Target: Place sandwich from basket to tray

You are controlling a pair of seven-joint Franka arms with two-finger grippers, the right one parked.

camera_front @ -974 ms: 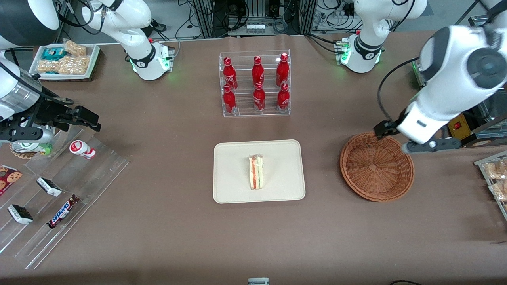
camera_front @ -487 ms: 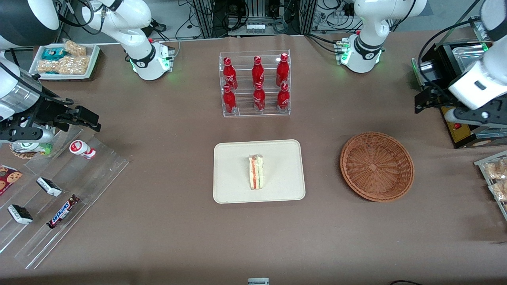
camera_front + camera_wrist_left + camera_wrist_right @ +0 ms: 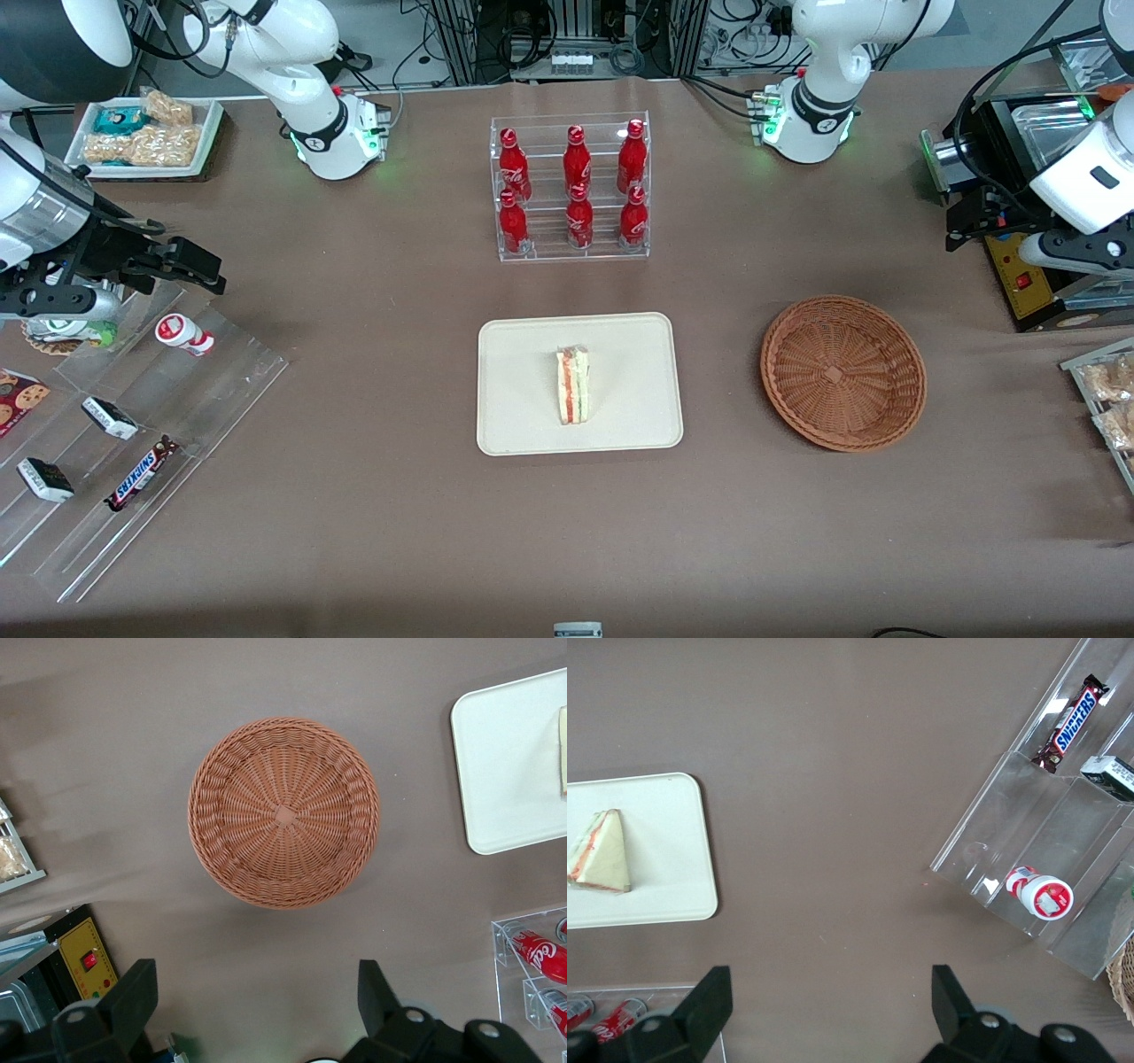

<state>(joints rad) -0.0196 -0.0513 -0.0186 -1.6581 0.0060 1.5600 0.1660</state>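
On the tray, near its middle, the sandwich lies; the basket holds nothing. We judge the placing done (only parking remains). Our gripper hangs high above the table just beside the basket, toward the working arm's end, fingers spread, pinching nothing. Readable: a Snickers bar and Coca-Cola bottles.

The left wrist view cuts off the tray at the frame edge, leaving only a sliver of the sandwich. The frame edge crops the hand below its wide-spread fingers.
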